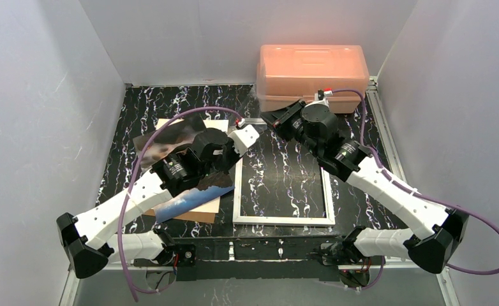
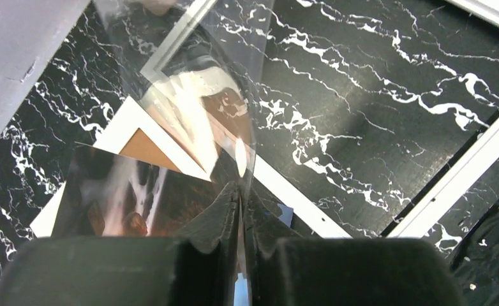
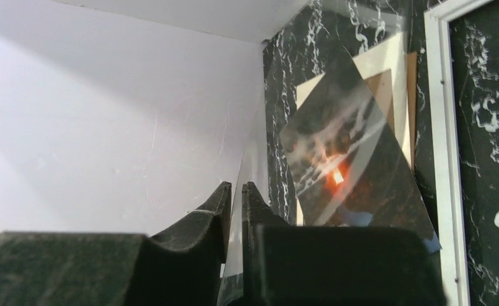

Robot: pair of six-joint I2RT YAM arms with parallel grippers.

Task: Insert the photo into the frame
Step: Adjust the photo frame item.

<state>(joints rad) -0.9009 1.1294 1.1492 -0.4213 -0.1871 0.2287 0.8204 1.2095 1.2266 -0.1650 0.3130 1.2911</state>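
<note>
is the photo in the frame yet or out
Out. The photo lies on the brown board left of the frame, whose opening shows only bare marble table.

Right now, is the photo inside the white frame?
No, the photo lies left of the frame, whose opening shows only the marble table.

1. You've got a pink plastic box [image 1: 312, 76] sitting at about 1 o'clock, right at the back of the table, lid closed.
2. The brown backing board [image 1: 202, 211] lies flat over at 9 o'clock, with a pale sheet [image 3: 387, 54] on top of it.
3. The table [image 1: 145, 108] is black marble-look with white veins.
4. Plain white walls [image 1: 36, 115] box you in on three sides.
</note>
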